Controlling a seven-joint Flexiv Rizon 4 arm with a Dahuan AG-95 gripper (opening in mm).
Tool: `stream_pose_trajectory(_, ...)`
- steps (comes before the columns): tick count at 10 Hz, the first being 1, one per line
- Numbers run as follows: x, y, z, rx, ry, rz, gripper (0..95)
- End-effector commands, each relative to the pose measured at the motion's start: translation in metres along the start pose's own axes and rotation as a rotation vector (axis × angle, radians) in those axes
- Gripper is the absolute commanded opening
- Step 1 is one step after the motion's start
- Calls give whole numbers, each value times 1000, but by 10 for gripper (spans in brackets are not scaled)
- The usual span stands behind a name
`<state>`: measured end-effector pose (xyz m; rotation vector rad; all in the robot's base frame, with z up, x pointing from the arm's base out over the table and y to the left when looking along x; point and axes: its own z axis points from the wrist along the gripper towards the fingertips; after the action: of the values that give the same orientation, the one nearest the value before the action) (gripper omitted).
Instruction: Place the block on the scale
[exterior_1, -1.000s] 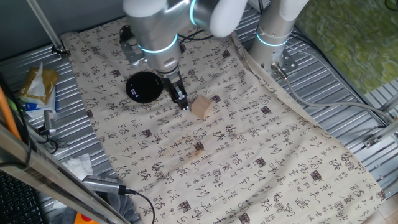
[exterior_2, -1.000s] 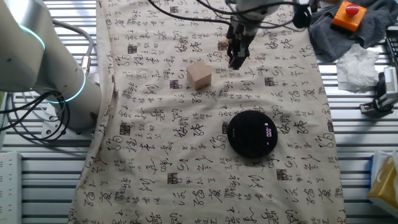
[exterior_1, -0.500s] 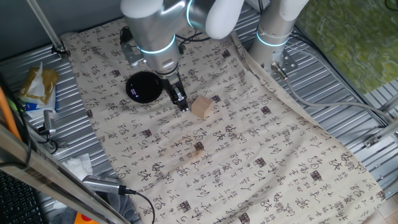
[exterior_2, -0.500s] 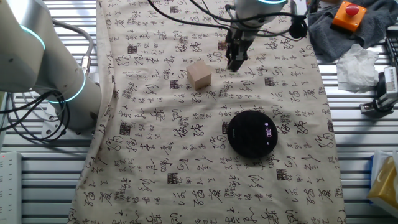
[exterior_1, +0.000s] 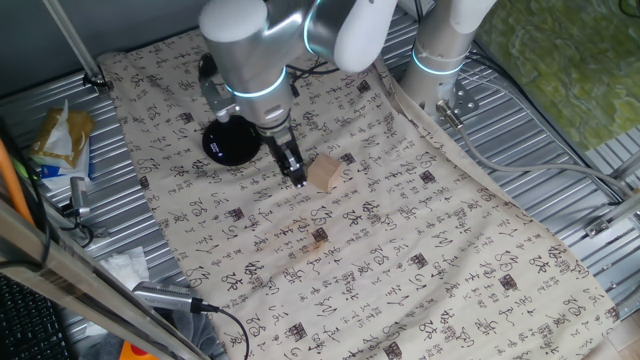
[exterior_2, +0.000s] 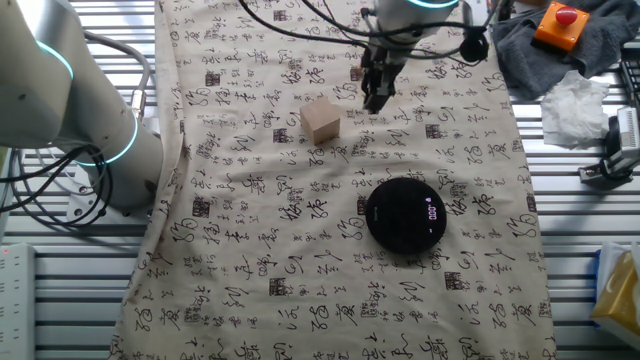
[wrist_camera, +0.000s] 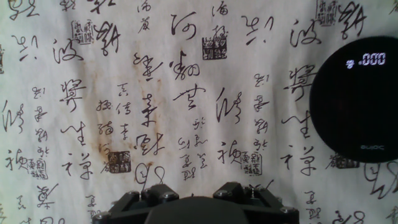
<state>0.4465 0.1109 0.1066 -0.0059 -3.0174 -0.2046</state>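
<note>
The block (exterior_1: 323, 172) is a small tan wooden cube lying on the printed cloth; it also shows in the other fixed view (exterior_2: 321, 122) but not in the hand view. The scale (exterior_1: 230, 140) is a flat black disc with a lit readout (exterior_2: 405, 214), and it sits at the hand view's right edge (wrist_camera: 360, 99). My gripper (exterior_1: 296, 177) hangs low over the cloth between the two, just left of the block and apart from it. Its fingers (exterior_2: 374, 98) are partly open and hold nothing. In the hand view only the gripper (wrist_camera: 194, 194) base shows.
The cloth (exterior_1: 400, 260) with black characters covers the table's middle. My own arm's base (exterior_1: 440, 60) stands at its far edge. Cables, a grey cloth with an orange button box (exterior_2: 558, 22) and crumpled tissue (exterior_2: 575, 105) lie beside the cloth.
The gripper has shifted a little closer to the block and stays low over the cloth. Block and scale have not moved.
</note>
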Motion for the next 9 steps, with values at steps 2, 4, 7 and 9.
stream_pose_trajectory(2,2,3,8,-17,21,-19,570)
stream_pose_trajectory(4,4,6,12,-18,74,-22,570)
stream_pose_trajectory(7,11,5,20,10,137,-57,760)
stream_pose_trajectory(9,16,4,25,80,164,-100,760)
